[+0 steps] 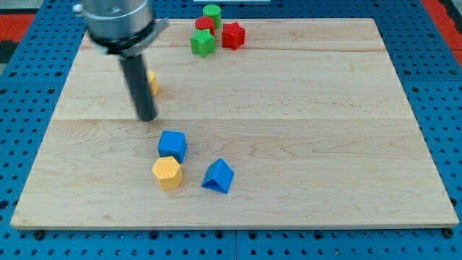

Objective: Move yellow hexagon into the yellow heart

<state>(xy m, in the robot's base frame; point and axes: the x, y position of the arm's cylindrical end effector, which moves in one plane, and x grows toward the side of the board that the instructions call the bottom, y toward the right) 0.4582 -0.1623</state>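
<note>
The yellow hexagon (167, 172) lies at the lower middle-left of the wooden board (303, 123), touching the blue cube (172, 145) just above it. The yellow heart (152, 82) sits at the upper left, mostly hidden behind my dark rod. My tip (147, 117) rests on the board just below the heart and well above the blue cube and the yellow hexagon, apart from both.
A blue triangular block (218, 176) lies to the right of the yellow hexagon. At the view's top stand a green star (203, 43), a red star (232, 35), a green cylinder (211, 13) and a red block (203, 24), close together.
</note>
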